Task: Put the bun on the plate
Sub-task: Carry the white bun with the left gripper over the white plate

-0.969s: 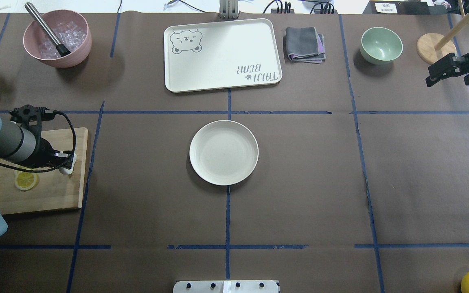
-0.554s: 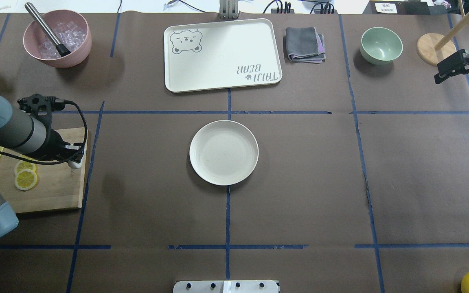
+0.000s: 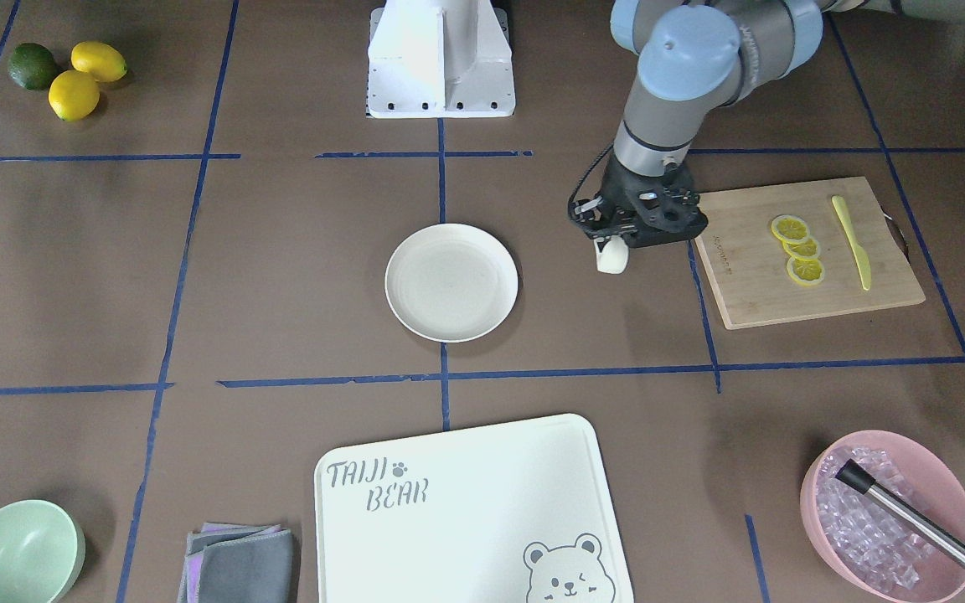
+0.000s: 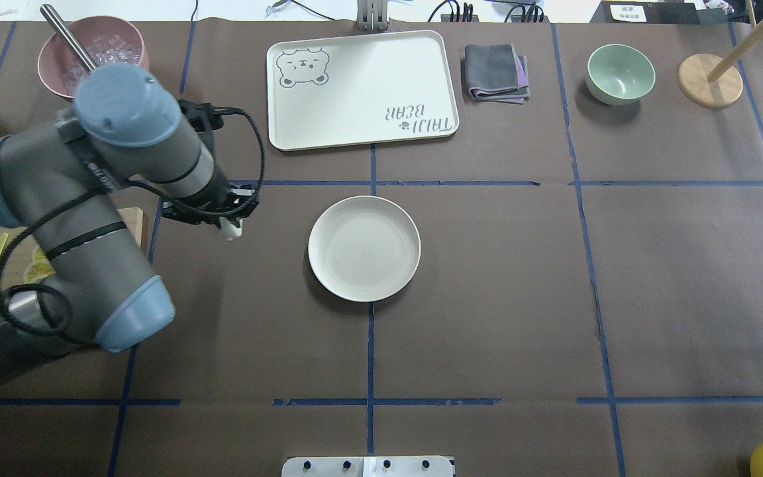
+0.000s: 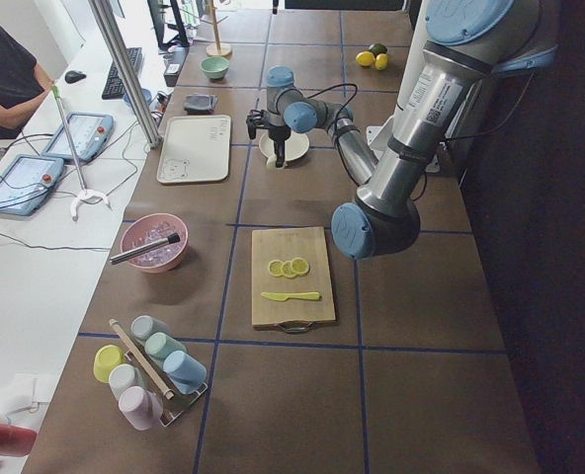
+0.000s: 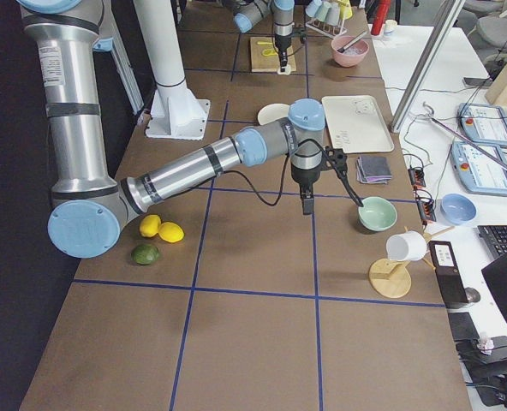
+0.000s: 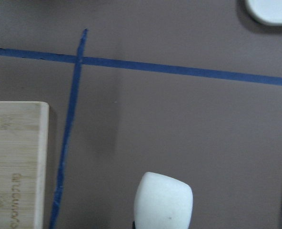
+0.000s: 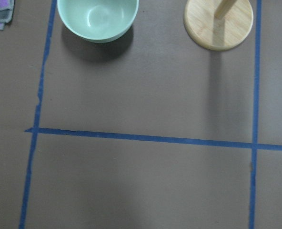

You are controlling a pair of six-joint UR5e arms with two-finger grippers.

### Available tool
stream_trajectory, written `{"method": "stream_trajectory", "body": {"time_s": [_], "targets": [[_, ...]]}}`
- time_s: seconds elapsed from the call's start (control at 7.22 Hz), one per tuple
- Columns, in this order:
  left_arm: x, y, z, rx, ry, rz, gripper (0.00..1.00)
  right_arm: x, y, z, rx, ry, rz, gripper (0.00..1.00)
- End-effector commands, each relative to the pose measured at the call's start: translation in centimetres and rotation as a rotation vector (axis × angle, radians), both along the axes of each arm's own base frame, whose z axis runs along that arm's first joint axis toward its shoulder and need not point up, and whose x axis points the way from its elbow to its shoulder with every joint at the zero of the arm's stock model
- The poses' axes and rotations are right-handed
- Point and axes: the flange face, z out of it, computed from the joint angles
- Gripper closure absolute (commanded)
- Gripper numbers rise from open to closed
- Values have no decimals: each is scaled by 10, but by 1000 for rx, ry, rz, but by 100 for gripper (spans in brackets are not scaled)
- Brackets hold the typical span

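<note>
The bun [image 3: 611, 258] is a small smooth white lump, and my left gripper [image 3: 613, 248] is shut on it well above the brown table. It hangs between the wooden cutting board [image 3: 750, 289] and the plate [image 3: 451, 282]. Overhead, the bun [image 4: 231, 230] sits left of the cream plate [image 4: 363, 248], about a plate's width from its rim. The left wrist view has the bun [image 7: 163, 198] at the bottom edge. My right gripper [image 6: 306, 205] hovers near the green bowl [image 6: 378, 214]; I cannot tell whether it is open or shut.
Lemon slices [image 3: 797, 249] and a yellow knife [image 3: 853, 243] lie on the cutting board. The bear-printed tray [image 4: 361, 89], a folded cloth [image 4: 495, 71] and a wooden stand [image 4: 709, 79] line the far side. A pink bowl of ice [image 3: 885, 502] holds a metal tool.
My left arm has swung right, off the cutting board and toward the plate, carrying the bun. The right gripper has moved further right, almost out of the overhead view.
</note>
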Motion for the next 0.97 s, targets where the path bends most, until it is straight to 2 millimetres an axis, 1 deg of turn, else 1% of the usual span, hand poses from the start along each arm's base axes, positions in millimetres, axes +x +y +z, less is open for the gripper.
{"method": "stream_trajectory", "body": {"time_s": [0.0, 0.14, 0.28, 0.42, 0.55, 0.69, 0.83], "targets": [[92, -7, -74, -48, 11, -22, 71, 59, 17, 60, -13, -46, -33, 0], [119, 9, -88, -25, 0, -27, 71, 77, 20, 81, -19, -56, -35, 0], [135, 23, -91, -38, 1, -16, 71, 81, 22, 87, -28, -62, -30, 0], [156, 13, -93, -34, 3, -17, 71, 82, 23, 88, -31, -65, -29, 0], [186, 14, -92, -1, -1, -27, 71, 84, 24, 87, -31, -71, -23, 0], [195, 14, -89, 7, 5, -27, 71, 86, 24, 88, -31, -71, -21, 0], [199, 16, -82, 3, -5, -24, 71, 87, 24, 87, -31, -71, -19, 0]]}}
